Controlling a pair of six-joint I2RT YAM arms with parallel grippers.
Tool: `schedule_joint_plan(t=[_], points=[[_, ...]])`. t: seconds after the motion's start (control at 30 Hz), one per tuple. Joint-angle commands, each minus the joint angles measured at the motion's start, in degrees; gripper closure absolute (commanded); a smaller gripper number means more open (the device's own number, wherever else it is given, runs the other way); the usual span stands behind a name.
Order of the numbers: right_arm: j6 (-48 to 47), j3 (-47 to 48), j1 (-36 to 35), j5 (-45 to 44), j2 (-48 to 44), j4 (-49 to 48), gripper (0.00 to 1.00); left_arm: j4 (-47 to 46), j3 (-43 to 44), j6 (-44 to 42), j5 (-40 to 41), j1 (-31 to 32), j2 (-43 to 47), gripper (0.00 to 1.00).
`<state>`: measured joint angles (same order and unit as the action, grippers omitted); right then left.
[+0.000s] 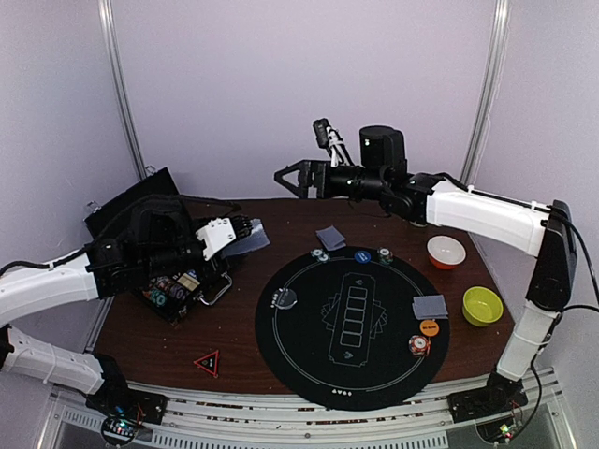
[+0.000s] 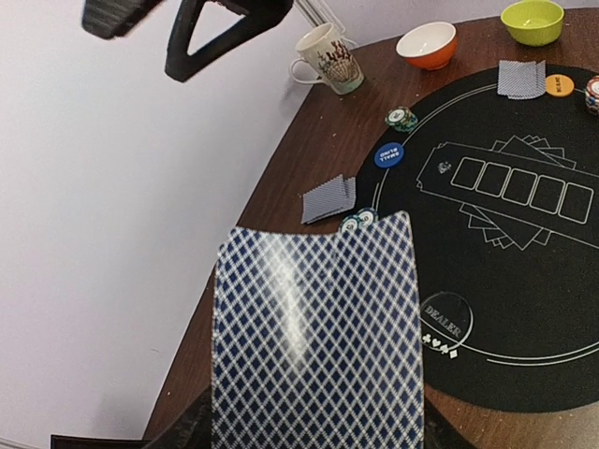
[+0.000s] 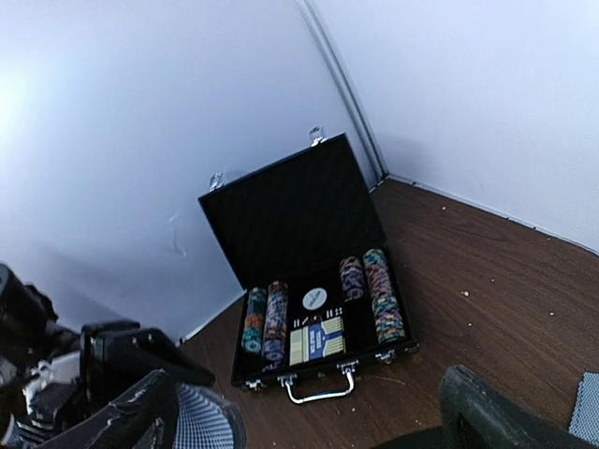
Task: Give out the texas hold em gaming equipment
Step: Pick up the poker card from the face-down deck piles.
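Left wrist view: the left gripper [image 1: 240,232] clamps the held cards [image 2: 314,341], at least two overlapping, glossy, with blue-and-white diamond-lattice backs; its fingers are hidden beneath them. Ahead of it lie two loose piles with the same backs: the near card pile [image 2: 329,198] just past the held cards' tip, and the far card pile [image 2: 520,79] well ahead to the right. There are three short stripe-edged stacks: the first chip stack [image 2: 357,222] at the held cards' tip, the second chip stack [image 2: 401,118] farther ahead, and the third chip stack [image 2: 592,94] far right. There are three flat round buttons: the blue button [image 2: 387,154], the orange button [image 2: 559,85], and the clear button [image 2: 446,318] lettered DEALER, right of the held cards. All but the near pile sit on or at the rim of a round black felt mat [image 2: 524,309] printed with five white card outlines. Farthest ahead stand one patterned mug [image 2: 328,56], one orange bowl [image 2: 427,44] and one green bowl [image 2: 532,21].

Right wrist view: the right gripper [image 3: 309,398] is spread wide, with nothing between its dark fingers. Ahead of it an open black case [image 3: 298,210] holds four columns of case chips [image 3: 384,295] and one boxed deck [image 3: 314,341]
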<state>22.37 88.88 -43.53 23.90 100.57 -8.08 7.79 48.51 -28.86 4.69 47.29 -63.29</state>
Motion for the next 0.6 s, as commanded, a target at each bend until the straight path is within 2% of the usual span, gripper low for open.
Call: schedule_joint_plan(t=[0.0, 0.4, 0.5, 0.57], points=[[-11.08, 1.10, -2.65, 10.11, -0.23, 12.67, 0.01, -2.78, 2.84, -0.58, -0.86, -0.11, -0.46, 0.45], [-7.91, 5.27, -5.35, 14.52, 5.43, 14.93, 0.12, -2.87, 4.04, -0.06, -1.68, -0.04, -1.71, 0.45], [-7.34, 7.16, -5.34, 12.10, 7.09, 17.08, 0.18, -3.02, 4.09, -0.17, -2.02, -0.09, -1.66, 0.45], [-6.76, 8.81, -5.38, 10.59, 8.10, 18.93, 0.27, -3.12, 4.05, -0.24, -2.45, -0.09, -1.62, 0.45]])
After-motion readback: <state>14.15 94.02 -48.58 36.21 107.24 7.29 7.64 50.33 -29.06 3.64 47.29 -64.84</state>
